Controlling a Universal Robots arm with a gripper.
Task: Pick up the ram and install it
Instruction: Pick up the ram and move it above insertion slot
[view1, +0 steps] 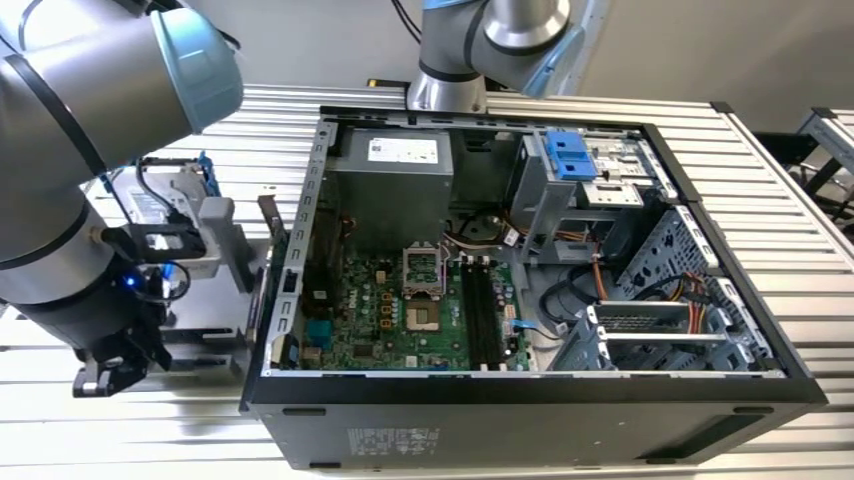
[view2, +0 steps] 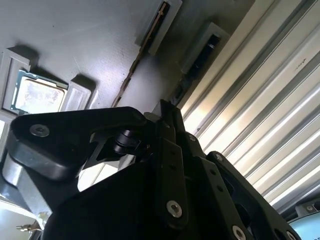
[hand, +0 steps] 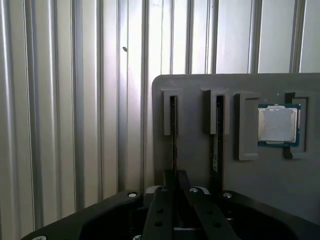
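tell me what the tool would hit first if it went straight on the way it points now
Most likely the ram, standing on edge in the grey holder's slot farther from the processor. In the first wrist view the tool lines up with it; the gap left is unclear.

ram (hand: 173, 135): slim dark stick, standing on its long edge in a narrow slot of the gray holder (hand: 195, 150), the slot nearest the holder's side edge. Seen edge-on as a thin line, brownish in the second wrist view (view2: 141, 50). A second ram stick (hand: 216, 145) with a small pale label stands in the next slot, parallel, just beside.
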